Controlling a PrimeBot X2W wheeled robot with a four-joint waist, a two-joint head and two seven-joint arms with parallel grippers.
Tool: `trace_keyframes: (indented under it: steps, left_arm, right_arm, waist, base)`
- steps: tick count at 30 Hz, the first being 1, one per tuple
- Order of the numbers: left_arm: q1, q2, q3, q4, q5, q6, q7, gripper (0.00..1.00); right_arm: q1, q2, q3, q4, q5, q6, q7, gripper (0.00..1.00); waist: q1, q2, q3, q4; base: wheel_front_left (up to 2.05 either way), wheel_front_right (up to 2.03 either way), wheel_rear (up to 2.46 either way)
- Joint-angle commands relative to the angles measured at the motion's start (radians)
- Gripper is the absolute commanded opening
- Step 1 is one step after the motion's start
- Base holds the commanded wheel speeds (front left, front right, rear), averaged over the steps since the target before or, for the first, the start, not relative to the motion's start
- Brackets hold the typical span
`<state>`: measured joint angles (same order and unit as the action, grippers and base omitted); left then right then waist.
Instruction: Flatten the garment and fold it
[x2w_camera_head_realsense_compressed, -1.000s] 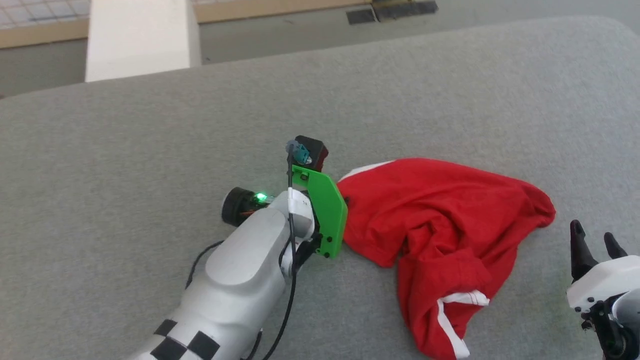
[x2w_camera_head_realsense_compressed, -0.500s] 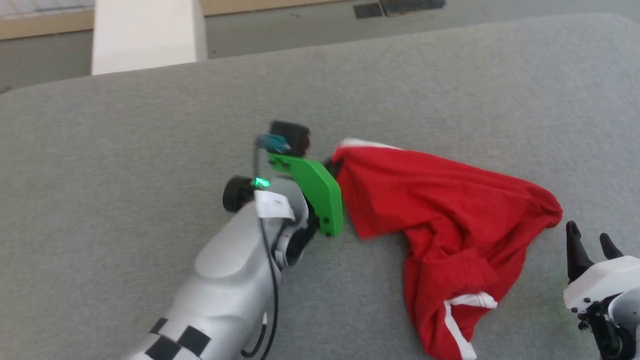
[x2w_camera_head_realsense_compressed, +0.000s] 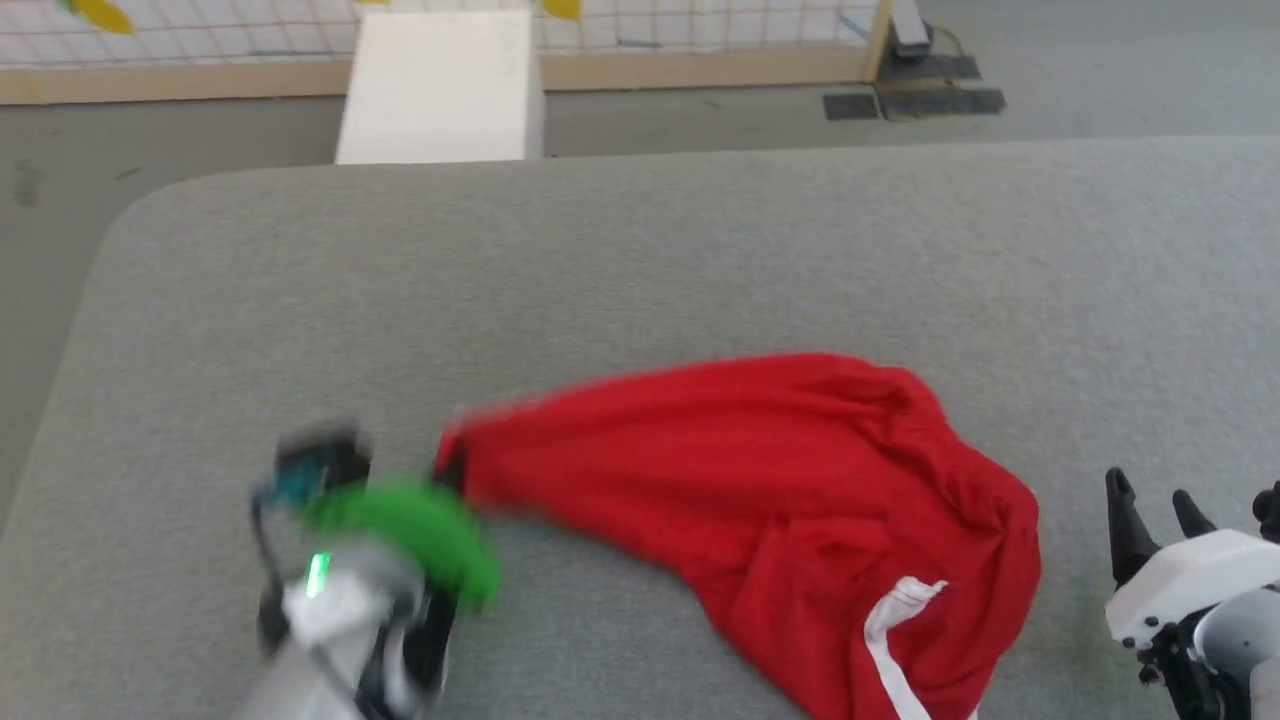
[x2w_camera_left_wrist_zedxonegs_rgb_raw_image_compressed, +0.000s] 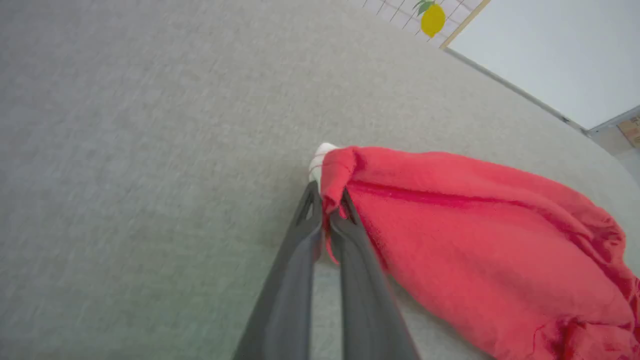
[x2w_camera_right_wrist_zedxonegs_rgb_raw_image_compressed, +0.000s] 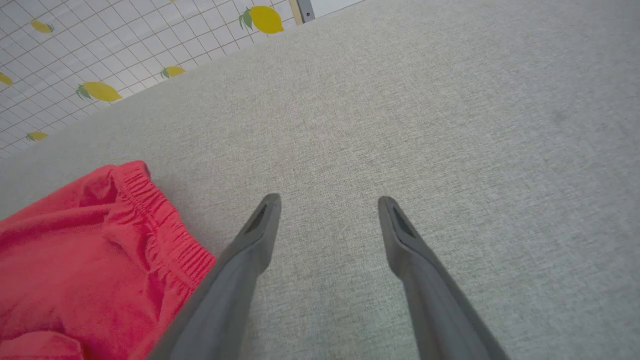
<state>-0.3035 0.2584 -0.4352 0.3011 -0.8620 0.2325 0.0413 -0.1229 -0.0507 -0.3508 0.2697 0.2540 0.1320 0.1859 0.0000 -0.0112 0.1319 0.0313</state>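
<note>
Grey surface (x2w_camera_head_realsense_compressed: 700, 250), white block (x2w_camera_head_realsense_compressed: 440, 90) beyond garment (x2w_camera_head_realsense_compressed: 760, 470)

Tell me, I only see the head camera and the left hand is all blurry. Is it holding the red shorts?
Observer: Yes. The left wrist view shows the left gripper shut on a corner of the garment.
Operator: Is anything white there?
Observer: A bit of white trim pokes out just past the pinched corner.
Operator: What's by the other hand?
Observer: In the right wrist view, the right gripper is open over the grey surface, with the garment's elastic waistband beside it.
</note>
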Motion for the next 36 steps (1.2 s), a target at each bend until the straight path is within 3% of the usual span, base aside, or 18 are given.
trace_keyframes:
  steps: [1,5,6,7,11,15,19,24,29,36]
  left_arm:
    - [0.071,0.013,0.007,-0.011,-0.025,0.024,0.013,0.0]
    - [0.21,0.017,0.037,-0.029,-0.084,0.072,0.042,0.0]
    - [0.23,0.015,0.044,-0.028,-0.097,0.079,0.047,0.32]
    - [0.242,0.009,0.053,-0.033,-0.114,0.077,0.049,1.0]
    - [0.259,-0.007,0.1,-0.081,-0.166,0.048,0.025,1.0]
    - [0.258,-0.044,0.189,-0.191,-0.23,-0.054,-0.094,1.0]
    - [0.259,-0.003,0.185,-0.23,-0.114,-0.078,-0.216,1.0]
    - [0.239,0.031,0.137,-0.219,0.108,-0.059,-0.292,1.0]
    - [0.226,-0.009,0.143,-0.217,0.252,-0.058,-0.302,1.0]
    - [0.219,-0.088,0.201,-0.194,0.308,-0.115,-0.303,1.0]
  right_arm:
    - [0.014,0.0,0.002,0.004,-0.002,-0.001,0.002,1.0]
    - [0.029,0.0,-0.001,0.003,-0.005,-0.001,0.006,1.0]
    - [0.032,0.0,-0.001,0.004,-0.007,-0.001,0.008,1.0]
    - [0.035,0.0,-0.001,0.004,-0.009,-0.001,0.009,1.0]
    - [0.04,0.0,0.008,-0.007,-0.023,-0.001,0.018,1.0]
    - [0.01,0.0,0.041,-0.049,-0.04,-0.001,0.037,1.0]
    - [-0.042,0.0,0.124,-0.06,-0.058,-0.001,0.106,1.0]
    - [-0.126,-0.003,0.252,-0.023,-0.178,-0.001,0.319,1.0]
    - [-0.206,-0.025,0.317,0.018,-0.266,-0.001,0.504,1.0]
    - [-0.235,-0.066,0.342,0.061,-0.275,-0.001,0.604,1.0]
  waist:
    - [0.0,0.0112,-0.027,0.03]
    - [0.0,0.0112,-0.037,0.057]
    - [0.0,0.0112,-0.041,0.063]
    - [0.0,0.0112,-0.045,0.068]
    - [0.0,0.0112,-0.062,0.09]
    - [0.0,0.0112,-0.068,0.104]
    - [0.0,0.0112,-0.066,0.112]
    - [0.0,0.0112,-0.046,0.121]
    - [0.0,0.0112,-0.011,0.145]
    - [0.0,0.0112,0.022,0.18]
  base:
    - [0.0,0.0,0.0]
    - [0.0,0.0,0.0]
    - [0.0,0.0,0.0]
    - [0.0,0.0,0.0]
    - [0.0,0.0,0.0]
    - [0.0,0.0,0.0]
    - [0.0,0.0,0.0]
    - [0.0,0.0,0.0]
    - [0.0,0.0,0.0]
    - [0.0,0.0,0.0]
